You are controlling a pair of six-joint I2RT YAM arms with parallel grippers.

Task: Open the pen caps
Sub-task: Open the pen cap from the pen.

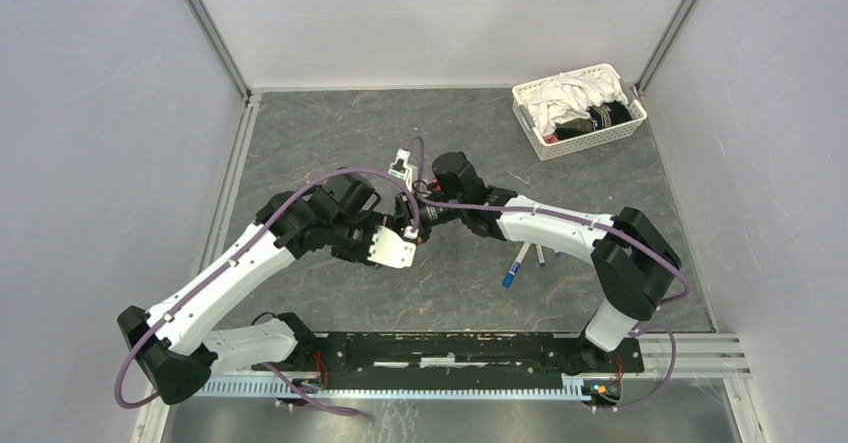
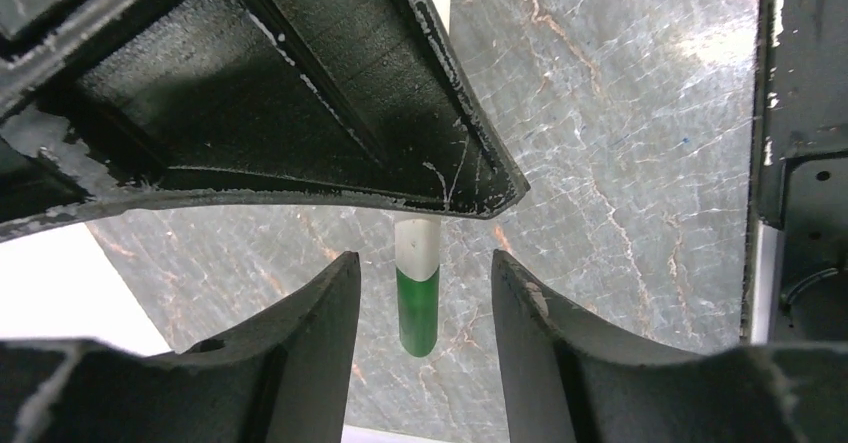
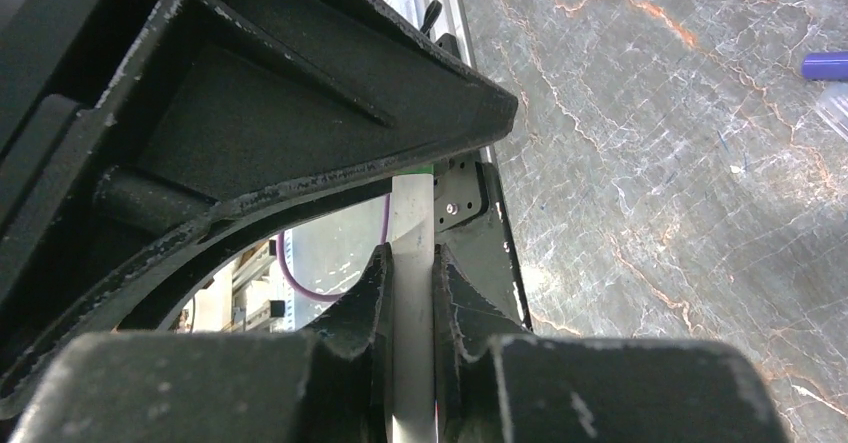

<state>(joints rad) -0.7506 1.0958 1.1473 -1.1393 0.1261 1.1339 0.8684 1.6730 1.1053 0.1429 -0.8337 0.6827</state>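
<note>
Looking through the left wrist camera, you see the left gripper [image 2: 419, 275] spread wide, its two black fingers [image 2: 318, 315] standing either side of a green cap [image 2: 417, 313] with a gap on each side, touching neither. That cap sits on the end of a white-barrelled pen [image 2: 417, 246] which comes down from under the large black block filling the upper part of the frame. You can check the other end in the right wrist view: the right gripper [image 3: 410, 275] is clamped tight on the white barrel of the pen [image 3: 411, 218], both fingers [image 3: 372, 295] pressed against it at lower centre. A sliver of green shows just above, where the barrel disappears under the black block at upper left.

From the overhead camera you see both arms reaching inward, with the left gripper [image 1: 404, 239] and right gripper [image 1: 427, 213] meeting nose to nose at the centre of the grey stone-patterned table [image 1: 330, 133]. The held pen is hidden between them in that view.

Just right of centre, below the right forearm, you have two loose pens [image 1: 540, 255] lying on the table, one carrying a blue cap [image 1: 509, 281]. A white lattice basket [image 1: 595, 138] holding cloths [image 1: 560, 103] sits in the upper right, well apart from the grippers.
</note>
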